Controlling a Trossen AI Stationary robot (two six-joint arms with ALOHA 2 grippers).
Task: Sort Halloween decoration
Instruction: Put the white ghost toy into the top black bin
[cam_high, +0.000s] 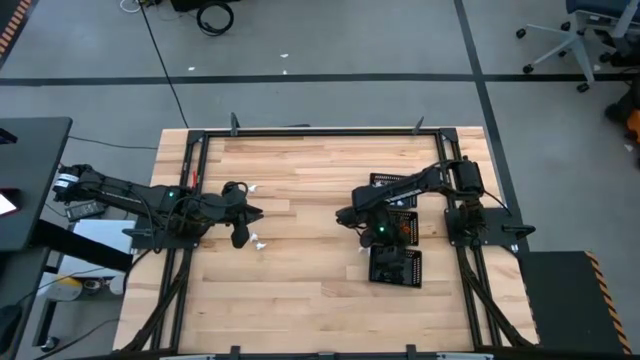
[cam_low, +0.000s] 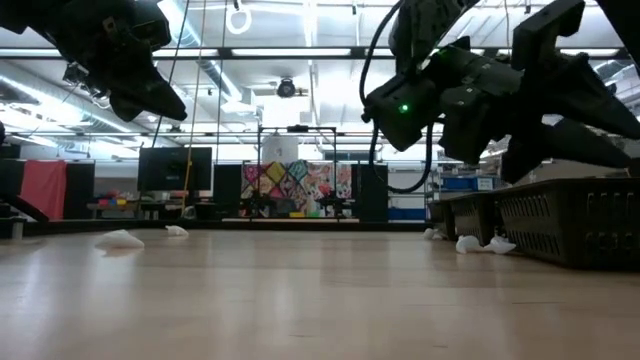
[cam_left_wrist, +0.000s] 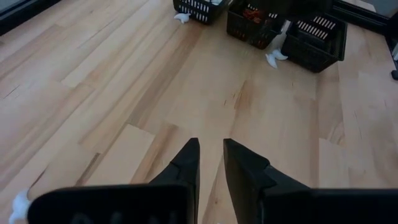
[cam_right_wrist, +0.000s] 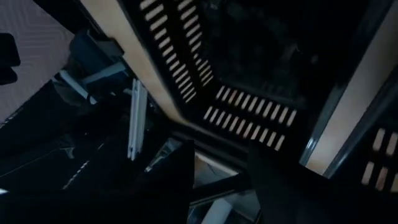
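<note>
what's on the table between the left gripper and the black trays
Mostly bare wood; only white trinkets lie just before the trays, seen past the left gripper in the left wrist view.

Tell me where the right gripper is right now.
In the high view, the right gripper is on the table's right side, over the row of black trays, jaws apart above the front one.

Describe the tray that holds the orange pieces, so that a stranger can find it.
Three black mesh trays stand in a row by the right arm. It is the middle tray, and only it shows orange pieces inside.
</note>
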